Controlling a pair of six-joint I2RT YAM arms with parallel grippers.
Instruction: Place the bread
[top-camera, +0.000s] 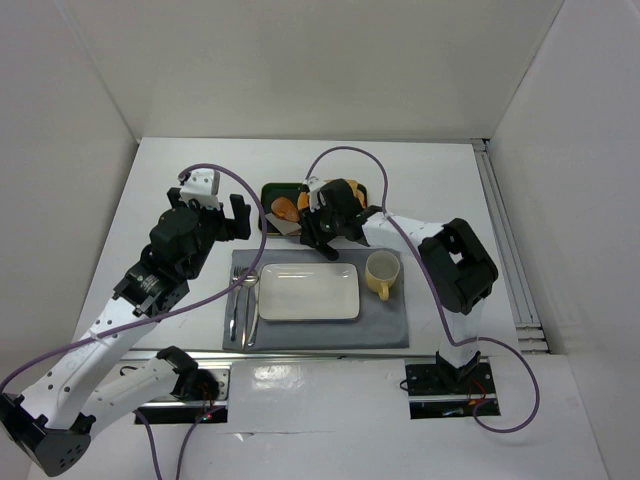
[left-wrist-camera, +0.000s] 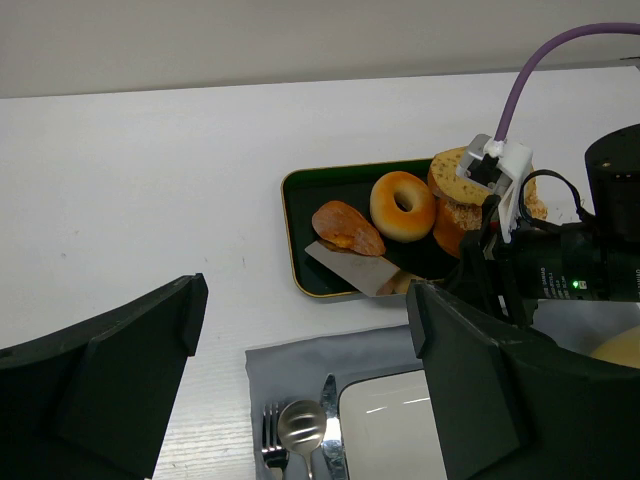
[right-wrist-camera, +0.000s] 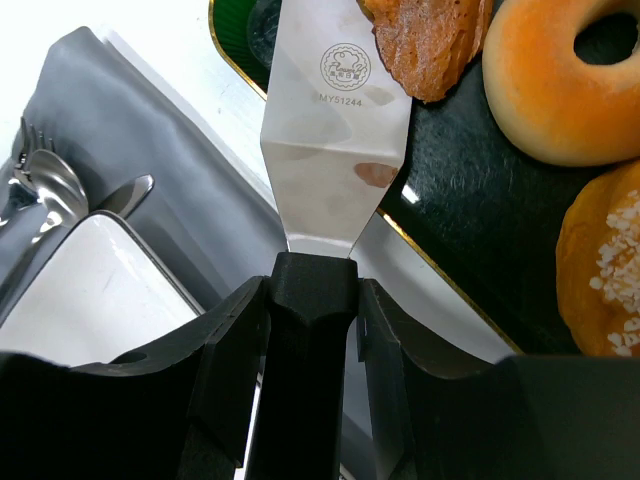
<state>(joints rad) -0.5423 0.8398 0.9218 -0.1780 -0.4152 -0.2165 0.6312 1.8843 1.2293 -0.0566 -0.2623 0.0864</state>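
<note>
**Bread in green tray, spatula blade at its near end**

The bread (left-wrist-camera: 348, 228), a small glossy orange-brown roll, lies at the left end of a dark green tray (left-wrist-camera: 305, 205) on the white table (left-wrist-camera: 150, 180). Just beside it in the tray sits a ring donut (left-wrist-camera: 403, 205). Past the donut is a stack of round loaf slices (left-wrist-camera: 450, 185).

The right hand (right-wrist-camera: 305, 300) is pressed together on the black handle of a metal spatula (right-wrist-camera: 322, 130). The flat blade reaches over the tray's rim, and the bread's near end covers its far corner.

The left hand (left-wrist-camera: 307, 300) hovers just left of the tray, fingers spread wide and holding nothing.

Nearer the arms lies a grey mat (top-camera: 385, 325). It carries a white rectangular plate (top-camera: 308, 292), with a yellow cup (top-camera: 381, 272) to the right and cutlery (top-camera: 241, 295) to the left.
</note>
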